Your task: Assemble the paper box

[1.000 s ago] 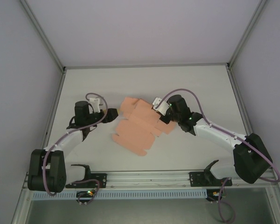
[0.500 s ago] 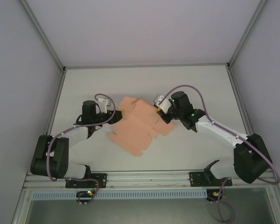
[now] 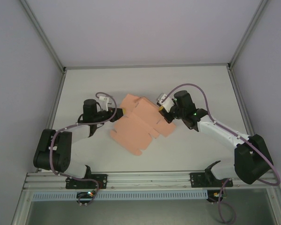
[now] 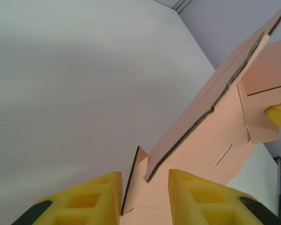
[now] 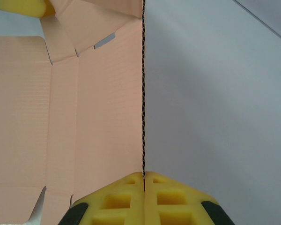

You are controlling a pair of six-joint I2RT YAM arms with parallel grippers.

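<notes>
My right claw pinches an edge of the paper box, and my left claw stands narrow around a raised flap, not visibly clamped; most folding remains, I judge.

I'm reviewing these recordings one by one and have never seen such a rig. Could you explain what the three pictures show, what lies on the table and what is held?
Two robot arms, the left arm and the right arm, stand at the near edge of a white table. One picture looks down from above; the other two come from wrist cameras, with yellow fingers at the bottom. On the table lies a salmon-pink die-cut card sheet, the unfolded paper box. The right gripper is shut on one edge of it. The left gripper has its fingers apart, either side of a raised flap.
</notes>
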